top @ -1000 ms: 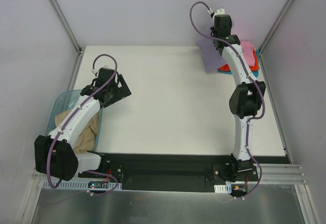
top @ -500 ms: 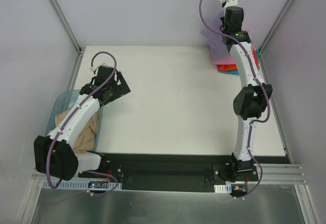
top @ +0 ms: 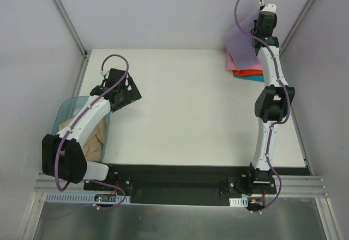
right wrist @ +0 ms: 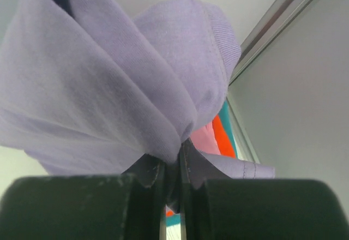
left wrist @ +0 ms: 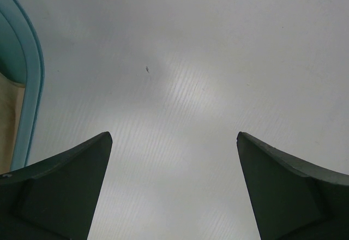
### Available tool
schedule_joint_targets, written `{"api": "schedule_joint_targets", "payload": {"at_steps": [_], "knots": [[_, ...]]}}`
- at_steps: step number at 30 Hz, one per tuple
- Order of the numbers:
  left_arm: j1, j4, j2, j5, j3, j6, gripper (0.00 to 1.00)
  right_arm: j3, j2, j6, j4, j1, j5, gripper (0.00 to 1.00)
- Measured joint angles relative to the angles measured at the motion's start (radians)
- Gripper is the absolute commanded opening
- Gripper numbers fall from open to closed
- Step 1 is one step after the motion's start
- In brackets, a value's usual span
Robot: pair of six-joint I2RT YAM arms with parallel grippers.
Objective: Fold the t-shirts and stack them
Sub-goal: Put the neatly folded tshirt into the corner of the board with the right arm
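Right claw point(right wrist: 173, 166) is pressed together on a bunched fold of the lavender t-shirt point(right wrist: 109, 87), so that's a pinch on cloth. The shirt is held up in the air at the far right corner, with the rest of it ballooning out to the left of the fingers in front of the back wall point(top: 163, 11).

Right under it is the folded stack: pink point(right wrist: 204, 139) on top, orange-red point(right wrist: 221, 138) under that and a sliver of teal point(right wrist: 228, 121) at the bottom. It's a tight spot. The stack sits near the table's right edge, the metal corner post point(top: 302, 16) runs up just beside the wrist, and the right side wall point(top: 327, 87) is close behind. From the wrist cam the hanging lavender cloth blocks most of the view, so only a strip of the stack shows.

Left claw point(left wrist: 173, 136) is spread wide with nothing between the fingers, hovering over the white table point(top: 185, 114) by its left edge. The pale blue bin point(top: 61, 112) is just beside it with the tan shirt point(top: 90, 142) crumpled inside, and the left arm stretches across the bin.

Room-wise, there's a big bare stretch of tabletop between the two arms
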Motion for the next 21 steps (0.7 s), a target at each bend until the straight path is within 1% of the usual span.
{"api": "schedule_joint_targets", "payload": {"at_steps": [3,7,8,9,11,12,13,16,17,19,21], "knots": [[0.000,0.000,0.026,0.001,0.012,0.000,0.99,0.012,0.047,0.056,0.026,-0.041,-0.031,0.01],[0.000,0.000,0.059,0.011,0.029,-0.001,0.99,0.035,0.111,0.138,0.045,-0.098,-0.077,0.12],[0.000,0.000,0.067,0.018,0.035,-0.001,0.99,0.037,0.123,0.163,0.049,-0.113,-0.091,0.17],[0.000,0.000,0.073,0.025,0.039,-0.001,0.99,0.037,0.132,0.188,0.051,-0.127,-0.106,0.36],[0.000,0.000,0.088,0.035,0.051,-0.001,0.99,0.037,0.148,0.238,0.055,-0.153,-0.130,0.59],[0.000,0.001,0.094,0.038,0.056,-0.001,0.99,0.037,0.154,0.258,0.058,-0.164,-0.138,0.66],[0.000,0.001,0.098,0.042,0.059,-0.001,0.99,0.037,0.157,0.275,0.063,-0.174,-0.147,0.68],[0.000,0.000,0.113,0.056,0.070,-0.001,0.99,0.037,0.157,0.288,0.073,-0.199,-0.163,0.71],[0.000,0.001,0.116,0.059,0.073,-0.001,0.99,0.036,0.154,0.287,0.079,-0.204,-0.164,0.74],[0.000,0.001,0.121,0.063,0.077,-0.001,0.99,0.011,0.132,0.274,0.087,-0.207,-0.167,0.74],[0.000,0.000,0.122,0.075,0.078,-0.001,0.99,-0.048,0.084,0.242,0.086,-0.203,-0.174,0.74]]}}
